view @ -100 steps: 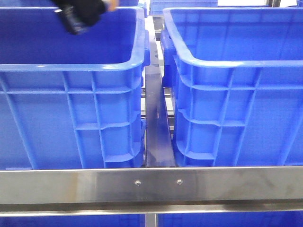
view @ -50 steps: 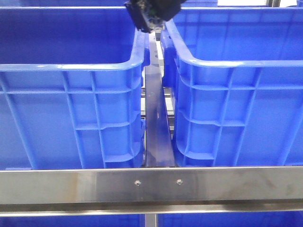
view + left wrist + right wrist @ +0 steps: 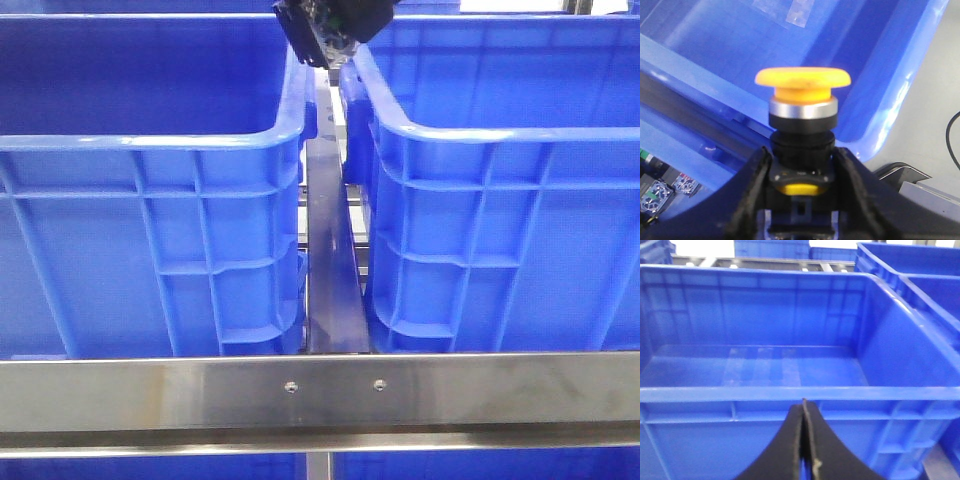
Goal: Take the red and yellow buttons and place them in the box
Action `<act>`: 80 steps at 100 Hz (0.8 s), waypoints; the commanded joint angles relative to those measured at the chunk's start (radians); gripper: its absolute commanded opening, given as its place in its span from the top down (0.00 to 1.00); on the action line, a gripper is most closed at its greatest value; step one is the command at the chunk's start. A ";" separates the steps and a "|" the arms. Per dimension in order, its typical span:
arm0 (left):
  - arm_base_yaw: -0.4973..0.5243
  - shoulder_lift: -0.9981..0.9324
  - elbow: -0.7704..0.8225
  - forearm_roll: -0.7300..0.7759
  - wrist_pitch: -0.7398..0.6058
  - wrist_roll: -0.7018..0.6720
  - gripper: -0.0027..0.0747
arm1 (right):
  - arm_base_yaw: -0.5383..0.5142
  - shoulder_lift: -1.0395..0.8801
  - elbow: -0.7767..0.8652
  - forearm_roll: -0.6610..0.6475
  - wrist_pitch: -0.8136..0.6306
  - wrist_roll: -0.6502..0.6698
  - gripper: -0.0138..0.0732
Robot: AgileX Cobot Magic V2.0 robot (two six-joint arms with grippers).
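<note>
A yellow button (image 3: 802, 80) with a domed cap and silver collar stands upright between the black fingers of my left gripper (image 3: 801, 151), which is shut on its dark base. From the front, the left gripper (image 3: 330, 30) hangs at the top, above the gap between two blue crates, by the inner rim of the right-hand box (image 3: 500, 130). My right gripper (image 3: 803, 404) is shut with nothing in it, just outside the near rim of an empty blue box (image 3: 790, 392). The red button is out of view.
A like blue crate (image 3: 150, 140) stands on the left. A dark metal rail (image 3: 330, 260) runs between the crates and a steel bar (image 3: 320, 390) crosses in front. More blue crates (image 3: 920, 270) stand behind. Small electrical parts (image 3: 655, 192) lie below the left gripper.
The left gripper has moved right, from over the left crate to above the gap between the crates, shifting only slightly in the last half second.
</note>
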 commanded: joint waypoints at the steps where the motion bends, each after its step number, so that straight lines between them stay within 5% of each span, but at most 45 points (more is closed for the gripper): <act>1: -0.009 -0.037 -0.032 -0.017 -0.060 0.000 0.84 | 0.000 0.054 -0.100 -0.011 0.042 0.000 0.92; 38: -0.009 -0.037 -0.032 -0.017 -0.060 0.000 0.84 | 0.000 0.338 -0.343 -0.007 0.219 0.000 0.87; 69: -0.009 -0.037 -0.032 -0.017 -0.060 0.000 0.84 | 0.000 0.589 -0.552 0.102 0.355 0.000 0.28; 80: -0.009 -0.037 -0.032 -0.017 -0.060 0.000 0.84 | 0.000 0.640 -0.601 0.144 0.357 -0.001 0.23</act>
